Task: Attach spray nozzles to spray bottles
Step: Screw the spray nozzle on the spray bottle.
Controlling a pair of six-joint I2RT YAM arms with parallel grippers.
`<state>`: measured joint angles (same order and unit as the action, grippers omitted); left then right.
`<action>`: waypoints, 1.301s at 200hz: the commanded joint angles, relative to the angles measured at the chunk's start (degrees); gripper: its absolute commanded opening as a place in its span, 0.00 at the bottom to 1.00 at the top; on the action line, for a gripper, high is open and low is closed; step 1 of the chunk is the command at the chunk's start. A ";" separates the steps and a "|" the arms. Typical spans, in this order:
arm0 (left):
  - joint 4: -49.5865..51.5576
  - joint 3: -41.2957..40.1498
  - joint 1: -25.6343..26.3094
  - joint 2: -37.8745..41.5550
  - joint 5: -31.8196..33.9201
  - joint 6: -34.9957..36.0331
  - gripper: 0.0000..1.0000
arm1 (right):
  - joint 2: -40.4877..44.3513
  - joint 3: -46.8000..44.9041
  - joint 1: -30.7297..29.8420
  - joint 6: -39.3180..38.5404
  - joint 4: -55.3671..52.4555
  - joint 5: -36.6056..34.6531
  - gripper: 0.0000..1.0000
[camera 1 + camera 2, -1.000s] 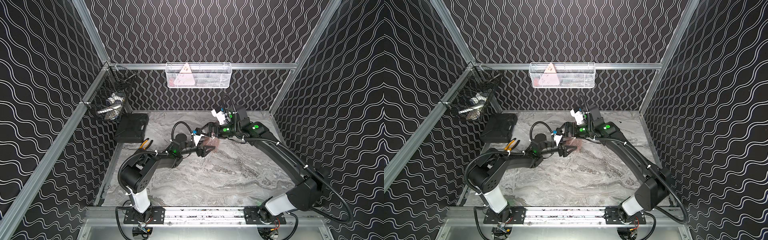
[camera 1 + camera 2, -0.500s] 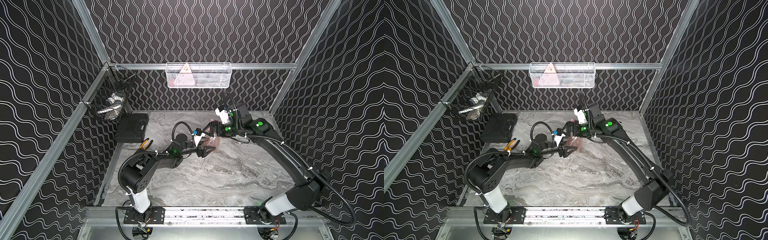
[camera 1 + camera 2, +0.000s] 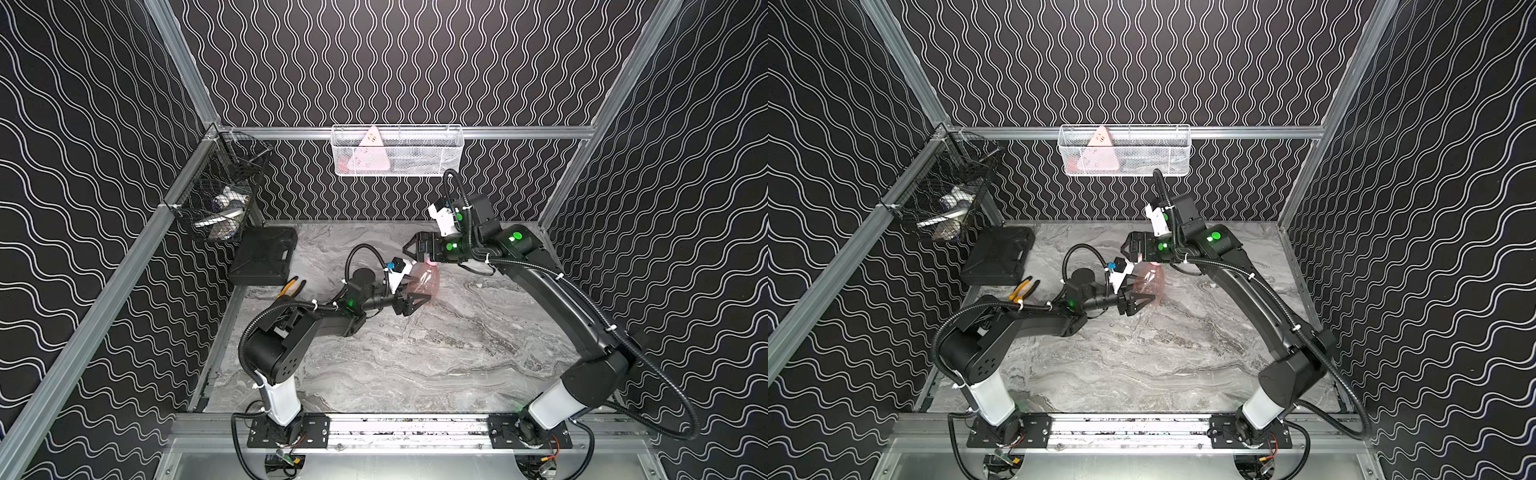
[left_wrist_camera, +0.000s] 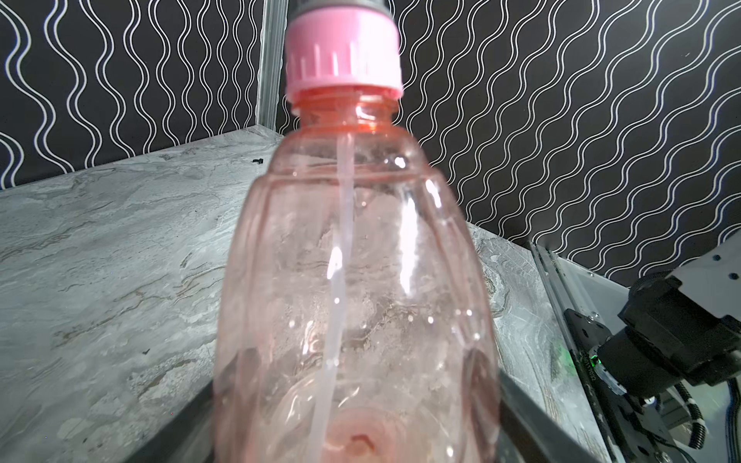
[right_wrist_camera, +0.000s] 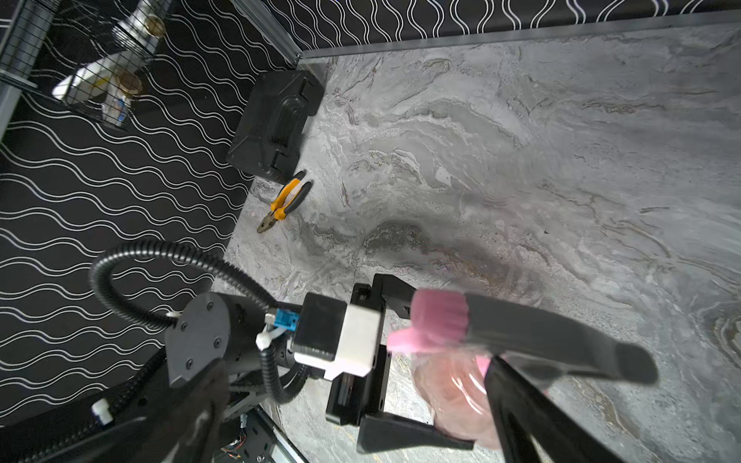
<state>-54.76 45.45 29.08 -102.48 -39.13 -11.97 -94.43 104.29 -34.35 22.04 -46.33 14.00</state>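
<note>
The translucent pink spray bottle (image 3: 430, 280) (image 4: 353, 260) is held upright in the air above mid-table, and my left gripper (image 3: 420, 289) (image 4: 357, 441) is shut on its wide base, one finger on each side. The spray nozzle (image 3: 432, 262) (image 5: 441, 316) sits on top of the bottle. In the left wrist view its pink collar (image 4: 345, 52) covers the neck and the clear dip tube (image 4: 341, 260) runs down inside the bottle. My right gripper (image 3: 409, 250) (image 5: 353, 368) hovers level with the nozzle, pointing left, open wide and holding nothing.
A black plastic case (image 3: 266, 255) and orange-handled pliers (image 3: 291, 287) lie at the table's left edge. A black mesh basket (image 3: 220, 199) hangs on the left rail. A white wire basket (image 3: 436, 151) holding a pink triangular card hangs on the back rail.
My right arm has drawn slightly up and back from the nozzle, with the gripper still open. My left gripper and the bottle have not moved.
</note>
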 commanded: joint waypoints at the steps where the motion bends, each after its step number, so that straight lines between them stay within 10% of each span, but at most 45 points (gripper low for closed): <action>1: -0.32 0.69 0.11 1.02 -0.61 1.81 0.32 | -2.59 2.92 -0.26 0.83 0.71 -0.73 1.00; 86: 1.18 1.22 0.67 0.63 -0.27 3.62 0.31 | -14.61 16.84 -3.19 8.80 -10.15 -17.39 0.99; 135: 0.88 1.05 0.64 0.28 -2.12 3.82 0.31 | -17.98 35.52 -2.23 -4.95 -21.80 -17.03 1.00; 260: 1.66 1.04 0.47 1.38 1.17 3.53 0.31 | -5.41 6.21 4.14 -11.36 -16.39 -8.54 0.71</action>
<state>-51.40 46.48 29.61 -102.08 -37.80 -8.91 -99.77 112.09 -30.15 11.49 -64.38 2.98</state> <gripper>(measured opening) 0.792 0.737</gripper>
